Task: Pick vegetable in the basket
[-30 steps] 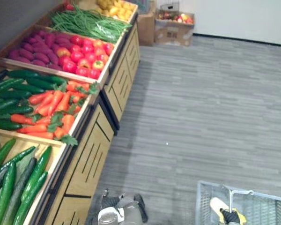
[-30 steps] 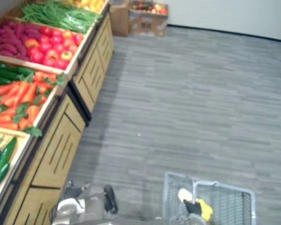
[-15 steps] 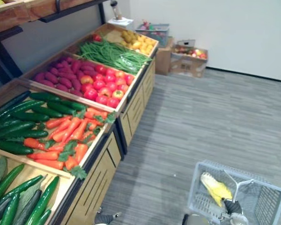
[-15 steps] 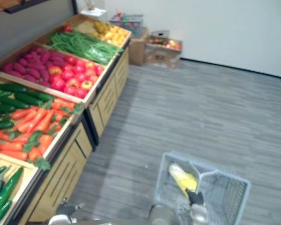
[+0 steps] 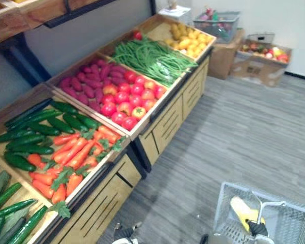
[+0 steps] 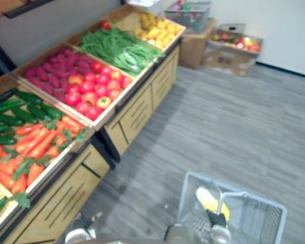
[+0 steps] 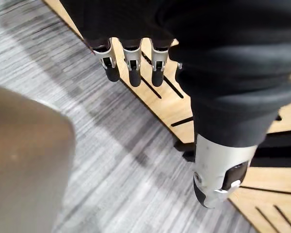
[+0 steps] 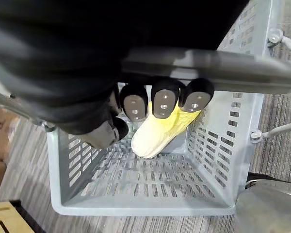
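Observation:
A grey plastic basket (image 5: 224,204) hangs low at my right side over the floor. My right hand (image 8: 162,99) is shut on its handle (image 8: 228,68), fingers curled under the bar. A pale yellow vegetable (image 8: 157,131) lies on the basket's bottom, also seen from above (image 5: 242,209). My left hand (image 7: 132,68) hangs open beside the wooden front of the display stand (image 7: 169,104), holding nothing. The stand's crates hold carrots (image 5: 71,157), cucumbers (image 5: 35,132) and red tomatoes (image 5: 124,99) to my left.
Farther along the stand lie purple vegetables (image 5: 84,86), green beans (image 5: 150,56) and yellow produce (image 5: 190,40). Cardboard boxes (image 5: 259,63) and another grey basket (image 5: 218,23) stand by the far wall. Grey plank floor (image 5: 234,132) stretches to the right.
The whole picture has shifted: the camera has swung, and the stand's far crates and the wall have come into view. The basket stays hanging from my right hand with the yellow vegetable in it.

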{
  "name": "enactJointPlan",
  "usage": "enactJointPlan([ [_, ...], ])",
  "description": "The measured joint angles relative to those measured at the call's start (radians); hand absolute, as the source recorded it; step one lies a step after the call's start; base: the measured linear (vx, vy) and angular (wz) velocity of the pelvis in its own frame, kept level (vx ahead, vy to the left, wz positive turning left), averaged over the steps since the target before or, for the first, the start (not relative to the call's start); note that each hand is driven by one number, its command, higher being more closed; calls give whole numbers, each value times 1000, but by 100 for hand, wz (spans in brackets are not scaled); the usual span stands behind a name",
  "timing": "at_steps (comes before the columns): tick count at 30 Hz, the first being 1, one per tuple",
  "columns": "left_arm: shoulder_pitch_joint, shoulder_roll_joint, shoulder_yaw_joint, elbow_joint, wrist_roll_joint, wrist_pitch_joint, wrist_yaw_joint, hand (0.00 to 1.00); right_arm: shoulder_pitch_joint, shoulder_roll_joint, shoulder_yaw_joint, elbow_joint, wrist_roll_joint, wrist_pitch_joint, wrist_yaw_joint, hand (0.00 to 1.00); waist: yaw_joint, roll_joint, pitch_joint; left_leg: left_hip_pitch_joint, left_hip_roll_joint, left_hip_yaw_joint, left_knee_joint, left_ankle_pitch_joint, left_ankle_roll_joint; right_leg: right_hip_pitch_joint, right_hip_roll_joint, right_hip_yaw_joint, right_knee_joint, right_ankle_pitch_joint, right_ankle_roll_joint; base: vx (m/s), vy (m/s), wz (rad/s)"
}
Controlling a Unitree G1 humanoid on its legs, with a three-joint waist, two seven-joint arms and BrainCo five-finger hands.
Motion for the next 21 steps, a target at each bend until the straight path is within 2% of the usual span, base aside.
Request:
enactJointPlan([
  [1,-1,1,-1,0,-1,0,0,0,7,-3,3,2,0,1,0,100,-2,-1,0,-16,3,43,-5,6,9,27,-4,-12,-9,0,0,201,-66,64],
  [2,2,5,-7,-4,-2,0,0,0,25,-8,4,8,0,2,0,100,1,-6,-5,-25,19,149,-24,38,61,66,-14,-41,-16,0,1,212,-41,104],
  [3,0,15,-11,-6,-2,2,1,0,43,2,0,8,3,0,0,100,-10,-24,-18,-25,19,199,-54,53,68,89,-30,-70,-27,1,2,235,-8,145],
  [4,-2,28,-26,-8,-1,3,2,0,50,12,-12,10,6,0,-1,100,-18,-31,-21,-25,16,235,-81,58,74,106,-45,-88,-30,2,2,191,22,156],
  [5,-3,34,-57,-9,0,7,1,0,54,12,-34,17,13,-1,-1,100,-23,-39,-20,-19,9,259,-116,65,81,100,-72,-109,16,2,2,176,56,136],
  [6,-17,36,-81,-11,1,8,2,0,48,9,-55,18,18,-4,0,100,-28,-38,-8,3,-4,277,-156,77,84,42,-105,-119,136,-4,-3,99,37,126],
  [7,-28,42,-80,5,2,14,6,0,32,5,-75,16,34,-12,-3,100,-32,-6,-2,-4,44,283,-182,72,77,27,-24,-84,19,-48,23,96,-31,108],
  [8,-26,67,-83,5,3,18,7,0,28,18,-68,14,33,-11,-3,100,-30,-39,4,-10,38,311,-178,82,74,50,-4,-90,-209,117,-14,14,-81,108],
  [9,-34,78,-90,22,4,21,7,0,18,16,-66,21,31,-6,-5,100,-31,-38,25,-9,38,323,-214,50,43,77,-11,-117,-189,106,1,55,-34,101],
  [10,-29,67,-109,31,6,19,2,0,19,-2,-80,39,31,-5,-15,100,-40,-48,22,-5,5,332,-327,47,41,84,-22,-141,-190,106,1,89,67,97],
  [11,-29,65,-120,36,5,20,2,0,15,-25,-79,48,30,-3,-22,100,-42,-38,23,16,-28,328,-436,67,40,90,-27,-158,-191,106,1,129,118,66],
  [13,-17,55,-125,37,1,20,4,0,0,-55,-79,66,29,3,-21,100,-38,-9,21,50,-69,333,-576,159,45,91,-19,-162,-189,105,2,130,158,24],
  [14,-17,60,-131,42,1,20,3,0,-10,-61,-79,79,27,4,-21,100,-40,2,14,68,-84,326,-616,159,44,93,-22,-161,-194,105,10,116,188,16],
  [18,-14,94,-163,45,1,20,2,0,-7,-23,-76,97,-5,1,-17,100,-44,-29,10,79,-134,298,-657,158,44,128,-44,-181,-252,134,54,54,106,17],
  [21,-9,109,-175,45,2,19,2,0,-6,-19,-76,100,-5,2,-17,100,-44,-36,6,86,-162,291,-680,152,54,135,-61,-185,-265,146,72,17,91,12],
])
